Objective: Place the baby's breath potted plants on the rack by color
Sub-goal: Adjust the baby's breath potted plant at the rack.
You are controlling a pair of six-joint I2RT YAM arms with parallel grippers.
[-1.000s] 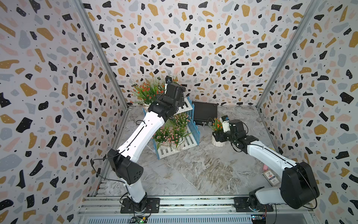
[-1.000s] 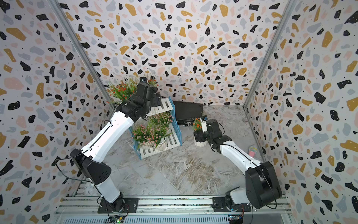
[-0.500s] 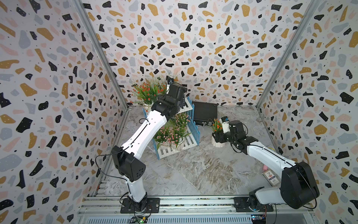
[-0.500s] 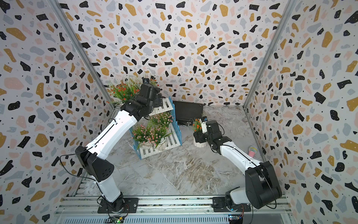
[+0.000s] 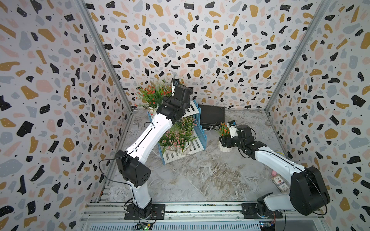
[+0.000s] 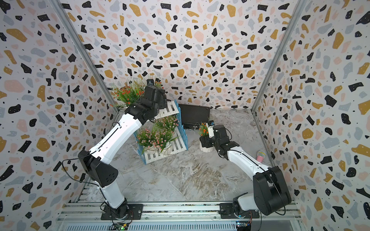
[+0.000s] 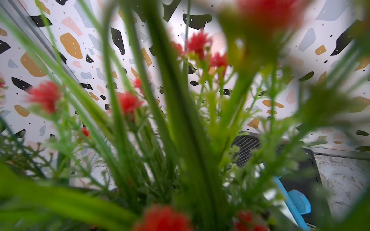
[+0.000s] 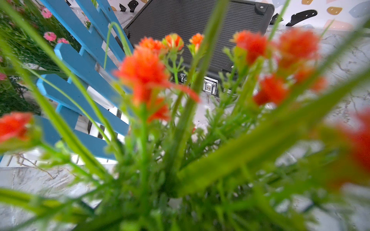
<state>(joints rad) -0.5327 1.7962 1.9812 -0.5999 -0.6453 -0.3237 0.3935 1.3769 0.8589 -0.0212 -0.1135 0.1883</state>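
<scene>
Trouble is likeliest at the rack (image 5: 201, 138), we judge. Our left gripper is hidden in both top views behind its own wrist (image 5: 181, 96). The left wrist view gives only blurred stems and red blossoms close against the lens, so we cannot tell whether those jaws stand apart or hold anything. That wrist sits over the upper tier (image 5: 191, 109), deep among the orange-red plants (image 5: 153, 95) standing there. Pulling out carelessly could snag the leaves and tip a pot off the slats, or drop it onto the pink plants (image 5: 176, 138) on the tier below the wrist.

Our right gripper (image 5: 225, 142) straddles the white ribbed pot (image 5: 222, 148) of the last orange-red plant (image 5: 224, 130), over the marble tabletop (image 5: 200, 176). Whether the jaws press it we cannot tell. Ahead of that gripper are the rack's blue picket panel (image 8: 84, 66) and the black briefcase (image 8: 170, 18). A weak hold on the ribs could let the pot slip on the lift. The foliage could catch the pickets, and both arms may crowd the same tier.
</scene>
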